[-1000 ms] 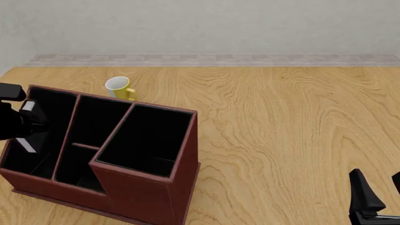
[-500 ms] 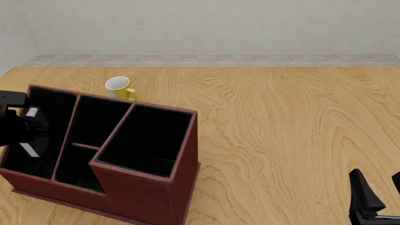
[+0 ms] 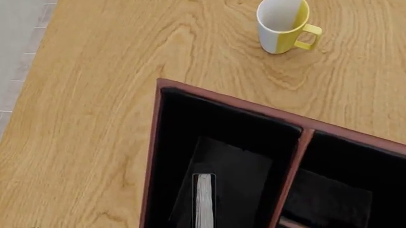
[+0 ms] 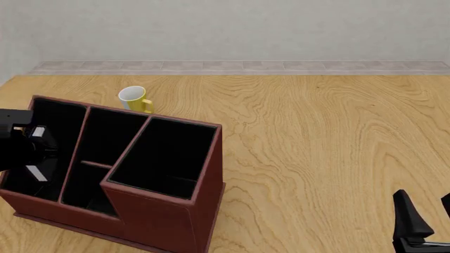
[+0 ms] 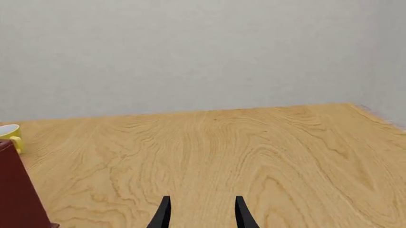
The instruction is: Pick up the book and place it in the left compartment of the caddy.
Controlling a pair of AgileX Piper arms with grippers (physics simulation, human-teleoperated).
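The dark reddish-brown caddy (image 4: 162, 211) stands at the near left of the table. My left gripper (image 4: 27, 153) is lowered into its left compartment (image 4: 60, 118), shut on the book (image 4: 33, 172), whose white page edges show against the black lining. In the left wrist view the book (image 3: 203, 202) stands on edge inside the left compartment (image 3: 235, 137), between the caddy's outer wall (image 3: 155, 142) and the first divider; the fingers do not stand out against the black there. My right gripper (image 4: 427, 217) hangs open at the near right, with nothing between its fingers (image 5: 201, 213).
A yellow mug (image 4: 134, 99) stands just behind the caddy; it also shows in the left wrist view (image 3: 282, 26) and at the edge of the right wrist view (image 5: 7, 133). The caddy's corner (image 5: 19, 199) shows in the right wrist view. A wall runs behind the table.
My left gripper has sunk lower into the left compartment with the book, moving slightly rightward. The right arm has not moved.
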